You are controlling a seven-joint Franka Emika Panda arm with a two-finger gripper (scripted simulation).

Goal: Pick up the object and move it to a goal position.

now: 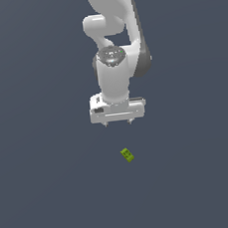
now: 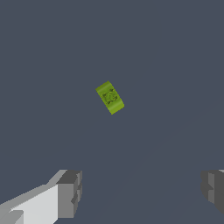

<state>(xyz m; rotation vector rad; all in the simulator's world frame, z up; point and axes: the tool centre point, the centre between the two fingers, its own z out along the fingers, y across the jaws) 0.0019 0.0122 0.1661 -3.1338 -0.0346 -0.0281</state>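
Note:
The object (image 1: 127,155) is a tiny yellow-green rectangular block with darker green markings, lying turned at an angle on the flat grey floor. In the wrist view the object (image 2: 110,97) lies well beyond the two fingertips, apart from both. My gripper (image 1: 117,122) hangs above the floor, a short way behind the block in the exterior view. It is open, its grey fingertips (image 2: 70,194) spread wide with nothing between them.
The white arm (image 1: 115,40) rises behind the gripper in the exterior view. A plain dark grey floor (image 1: 55,193) fills everything else in both views.

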